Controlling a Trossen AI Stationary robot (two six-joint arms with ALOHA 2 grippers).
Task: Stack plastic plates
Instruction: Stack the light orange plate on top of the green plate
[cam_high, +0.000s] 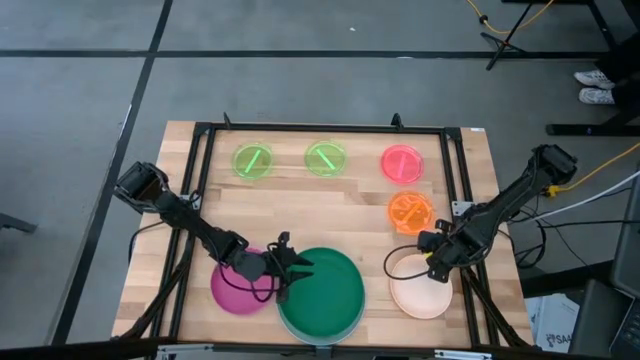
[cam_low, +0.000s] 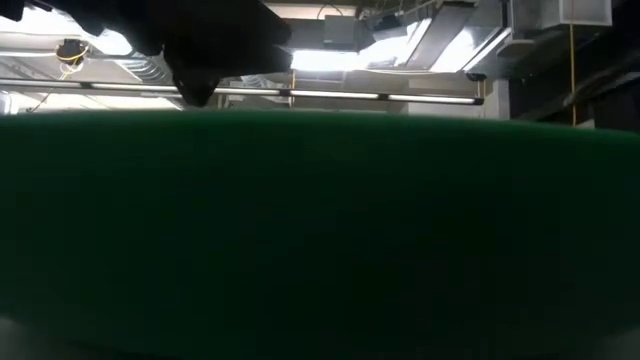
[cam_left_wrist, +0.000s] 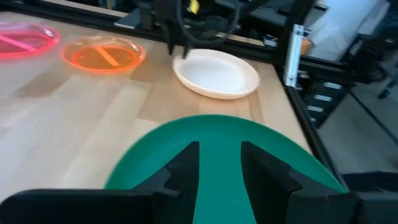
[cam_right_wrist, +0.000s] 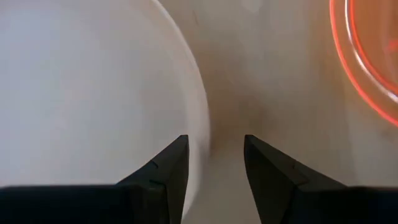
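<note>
I see my left gripper (cam_high: 293, 270) spread open over the dark-green plate (cam_high: 325, 295), low centre. My right gripper (cam_high: 430, 258), fingers parted, sits at the cream plate (cam_high: 420, 290) rim, lower right.

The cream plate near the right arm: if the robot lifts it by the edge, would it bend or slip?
The cream plate looks like thin moulded plastic, so probably light and fairly stiff, flexing slightly. Its smooth, glossy rim might slip between the right end effector's narrow fingers. Shallow and flat-bottomed, it seems unlikely to roll, though an edge grip may tilt it.

dark-green plate (cam_high: 325, 290), magenta plate (cam_high: 232, 290), cream plate (cam_high: 420, 292), orange plate (cam_high: 410, 211)
</note>
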